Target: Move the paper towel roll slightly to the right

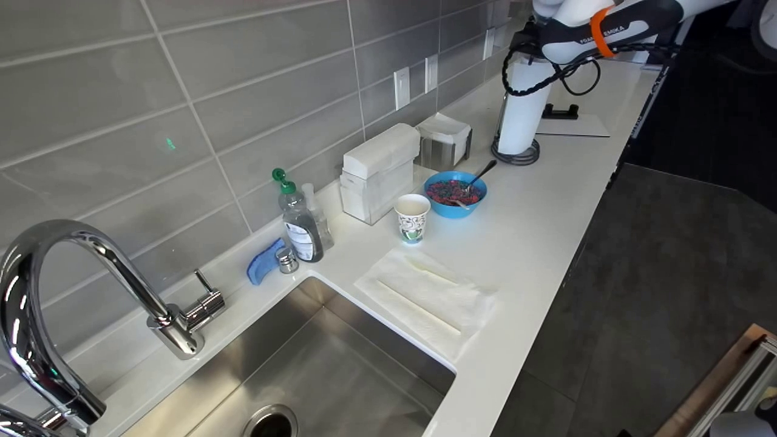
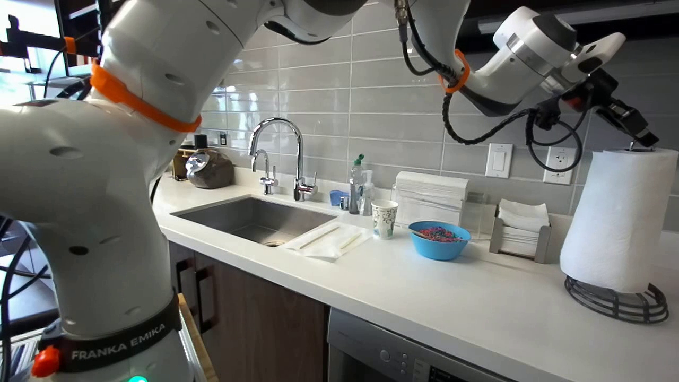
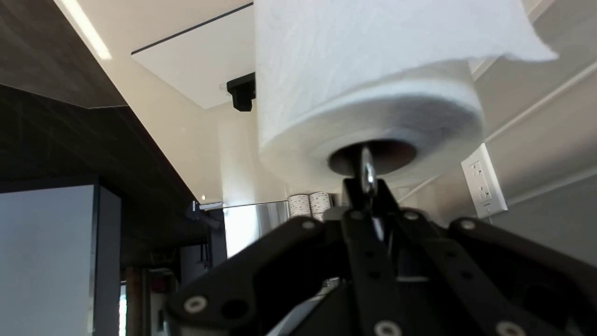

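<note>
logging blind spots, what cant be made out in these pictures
Top of the tall white paper towel roll, in an exterior view: behind the white robot arm.
Its dark round wire base, wrist view: cut off by the top edge.
Lettering on the green-capped plastic bottle, in an exterior view: too small.

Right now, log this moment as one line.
pincer: closed on metal tip | paper towel roll: on wire holder, below pincer | wire holder touching counter: cannot tell
</note>
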`<act>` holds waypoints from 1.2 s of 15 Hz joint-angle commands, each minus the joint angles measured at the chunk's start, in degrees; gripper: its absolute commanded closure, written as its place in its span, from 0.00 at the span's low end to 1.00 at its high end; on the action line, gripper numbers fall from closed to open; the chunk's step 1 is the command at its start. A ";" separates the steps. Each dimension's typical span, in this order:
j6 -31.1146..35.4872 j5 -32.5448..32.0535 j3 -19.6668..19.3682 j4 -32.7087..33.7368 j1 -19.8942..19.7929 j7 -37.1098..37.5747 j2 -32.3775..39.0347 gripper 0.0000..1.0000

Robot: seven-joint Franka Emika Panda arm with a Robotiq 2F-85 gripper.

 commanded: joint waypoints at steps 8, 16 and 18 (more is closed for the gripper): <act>-7.53 -1.35 -4.00 9.70 3.92 7.49 5.37 0.67; -3.04 2.60 -0.16 2.22 1.88 -2.91 -1.07 0.07; -0.37 4.36 2.38 -4.64 -0.09 -8.73 -5.89 0.00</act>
